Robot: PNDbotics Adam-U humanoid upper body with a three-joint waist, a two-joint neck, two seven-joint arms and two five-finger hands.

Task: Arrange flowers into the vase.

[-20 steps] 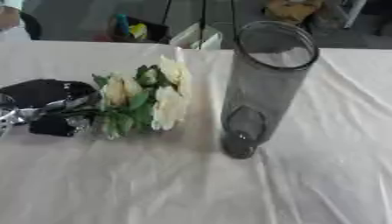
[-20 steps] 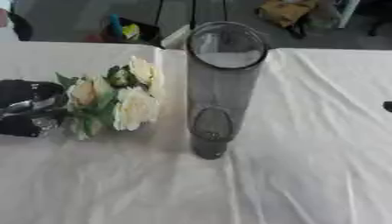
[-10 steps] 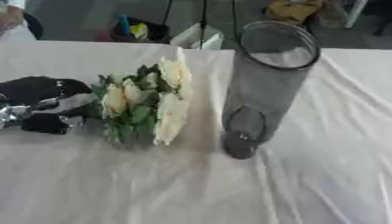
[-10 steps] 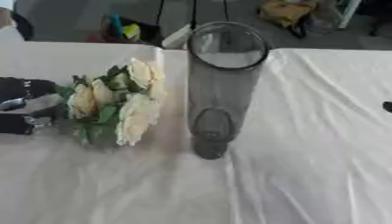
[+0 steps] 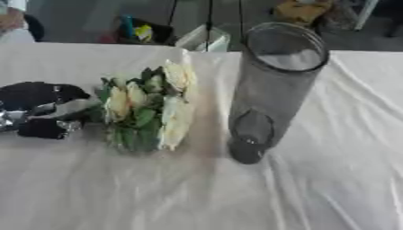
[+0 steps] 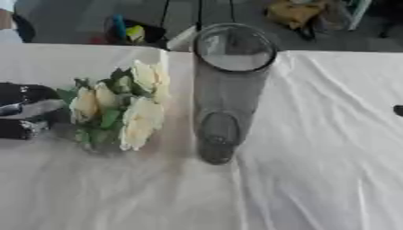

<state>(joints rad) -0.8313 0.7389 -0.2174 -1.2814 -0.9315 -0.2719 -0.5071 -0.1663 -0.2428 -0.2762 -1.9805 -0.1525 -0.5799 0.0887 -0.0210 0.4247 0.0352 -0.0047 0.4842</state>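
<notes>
Partway through. Left hand (image 5: 39, 112) curled round the stems of the cream rose bunch (image 5: 154, 108), resting on the table (image 5: 157, 193), just left of the tall empty glass vase (image 5: 271, 90). Still to do: lifting and inserting stems.

Lab-like room: draped table (image 5: 338, 179), floor clutter (image 5: 141, 31)

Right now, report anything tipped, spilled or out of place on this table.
Nothing stands out. The vase stands upright and empty on the white tablecloth, with no spill. The left hand holds the cream flowers beside it, heads toward the vase. The cloth is wrinkled, nothing more.
</notes>
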